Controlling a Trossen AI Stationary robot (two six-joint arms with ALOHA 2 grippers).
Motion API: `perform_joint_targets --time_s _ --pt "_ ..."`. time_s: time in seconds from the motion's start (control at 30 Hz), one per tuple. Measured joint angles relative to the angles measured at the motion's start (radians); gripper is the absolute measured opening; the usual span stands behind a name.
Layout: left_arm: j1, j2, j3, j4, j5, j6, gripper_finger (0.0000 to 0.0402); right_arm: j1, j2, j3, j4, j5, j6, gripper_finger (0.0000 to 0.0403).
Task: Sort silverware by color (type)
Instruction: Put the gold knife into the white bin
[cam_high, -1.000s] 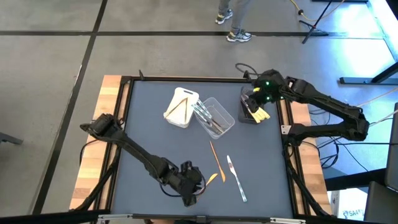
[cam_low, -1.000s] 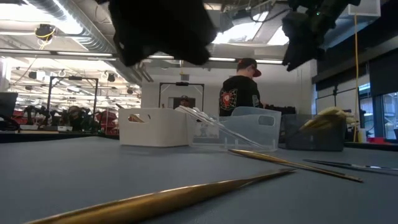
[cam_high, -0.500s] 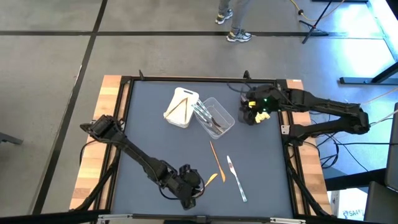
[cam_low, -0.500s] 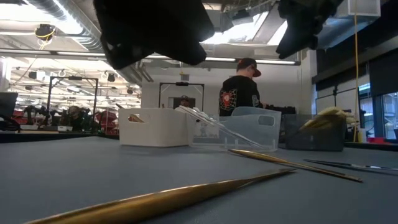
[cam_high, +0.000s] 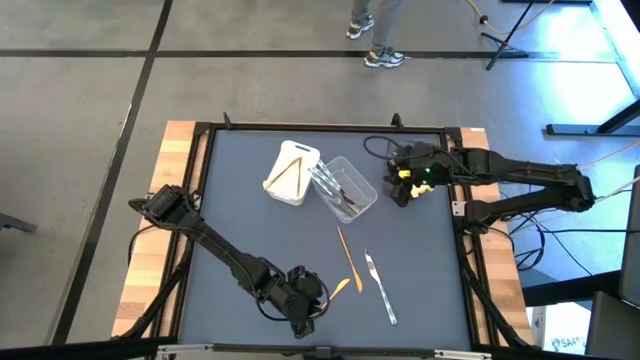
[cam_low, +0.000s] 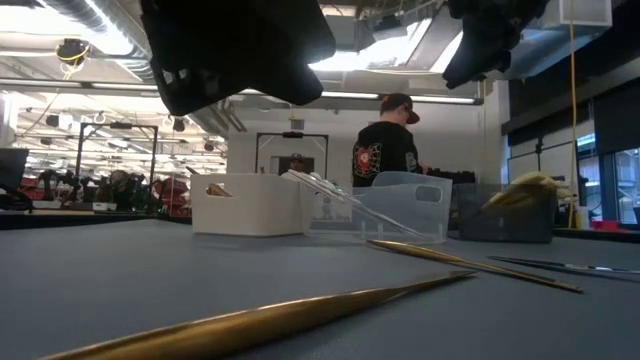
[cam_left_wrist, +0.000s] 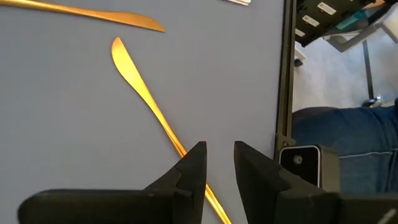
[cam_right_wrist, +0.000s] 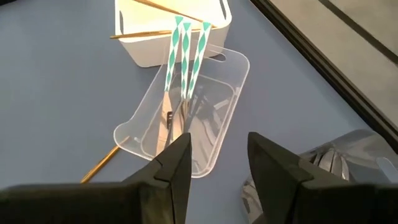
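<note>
Three loose utensils lie lower centre of the desk (cam_high: 250, 210); the left gripper (cam_left_wrist: 219, 163), narrowly spread, straddles a gold knife (cam_left_wrist: 146, 96) and could skid it. Right gripper (cam_right_wrist: 217, 163) hovers spread.

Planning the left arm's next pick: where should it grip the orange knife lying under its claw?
Grip the orange knife mid-handle, coming straight down with the left claw. It lies flat and slim on the table, so pinch across its narrow width.

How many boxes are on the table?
3: a white tub, a clear tub touching it, and a dark grey tub mostly hidden beneath the right gripper near the right edge.
</note>
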Motion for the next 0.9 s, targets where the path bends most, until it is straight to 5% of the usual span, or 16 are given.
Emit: perform_joint_targets --time_s 0.6,0.9 --pt "0.001 0.0 0.0 0.022 0.066 -0.005 0.0076 0.101 0.0 -0.001 0.024 0.022 -0.004 0.0143" --pt "-0.002 0.0 0.0 0.023 0.073 -0.18 0.0076 0.101 0.0 -0.001 0.044 0.019 -0.003 0.0143"
